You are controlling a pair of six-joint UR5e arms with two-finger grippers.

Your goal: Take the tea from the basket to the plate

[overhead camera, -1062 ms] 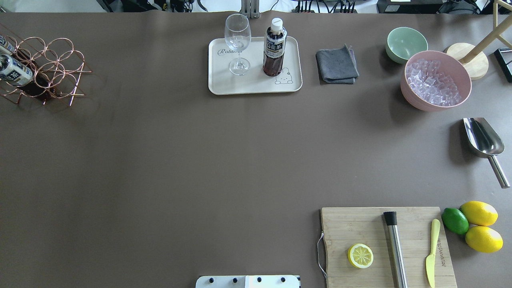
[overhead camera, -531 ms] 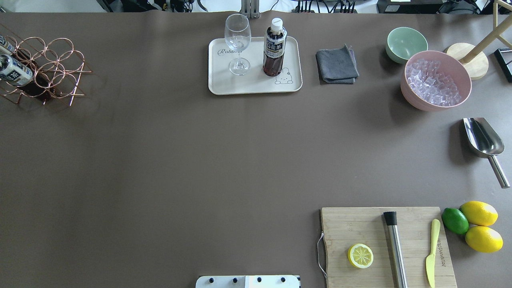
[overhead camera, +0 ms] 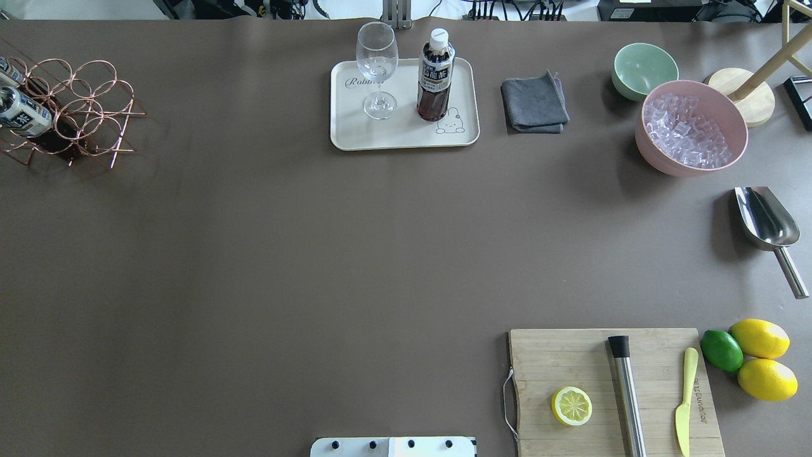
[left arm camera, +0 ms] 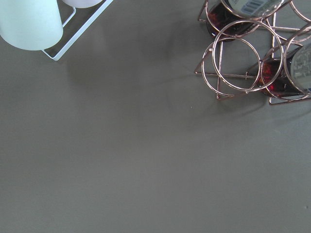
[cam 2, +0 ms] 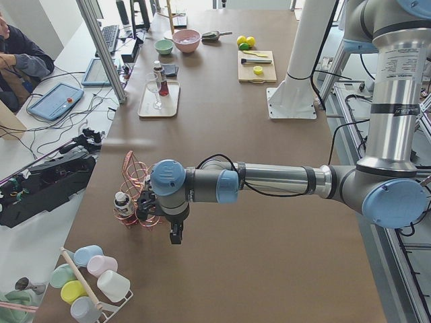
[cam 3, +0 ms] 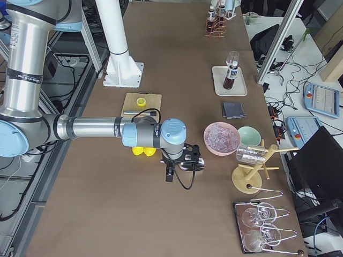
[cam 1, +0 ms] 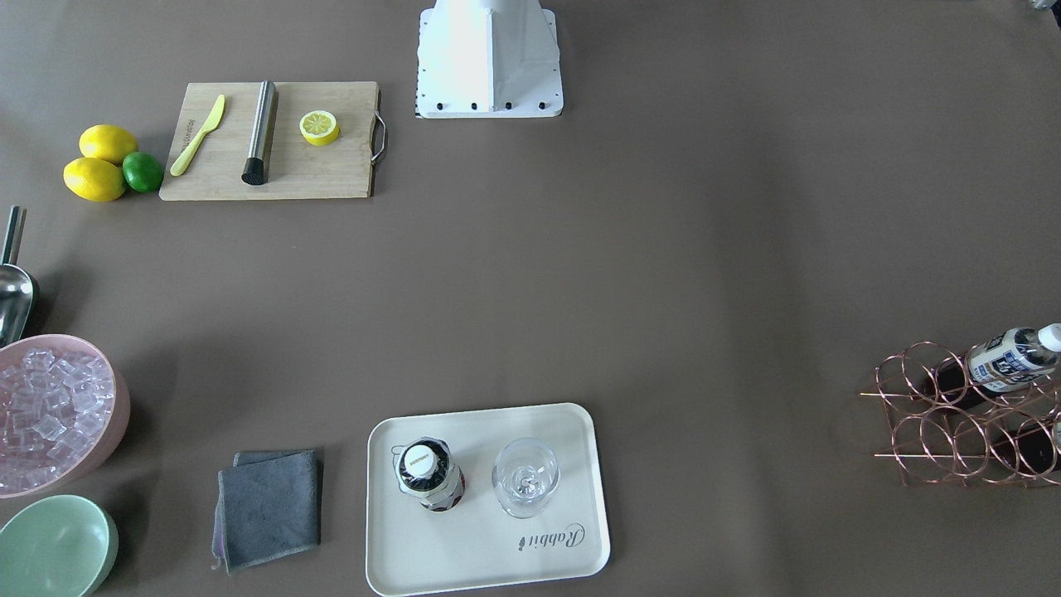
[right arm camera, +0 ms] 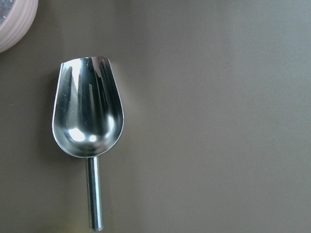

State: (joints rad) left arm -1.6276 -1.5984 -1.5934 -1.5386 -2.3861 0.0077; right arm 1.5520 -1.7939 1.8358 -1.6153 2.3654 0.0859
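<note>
While a tea bottle [overhead camera: 435,79] stands upright on the plate [overhead camera: 355,130] beside a glass [overhead camera: 377,63], left gripper [cam 2: 175,237] near the basket [overhead camera: 79,108], right gripper [cam 3: 169,175] near the scoop [right arm camera: 87,107] — whether either is spread or pressed together cannot be told.

Long brown table [overhead camera: 254,254], cable-strewn white side desk [cam 2: 27,145], perhaps a tablet [cam 2: 55,101] on it

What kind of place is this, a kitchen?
Probably a robot lab, set up like a drinks bar: a big robot arm, a person beside a tablet, and tea, ice and lemons laid out.
</note>
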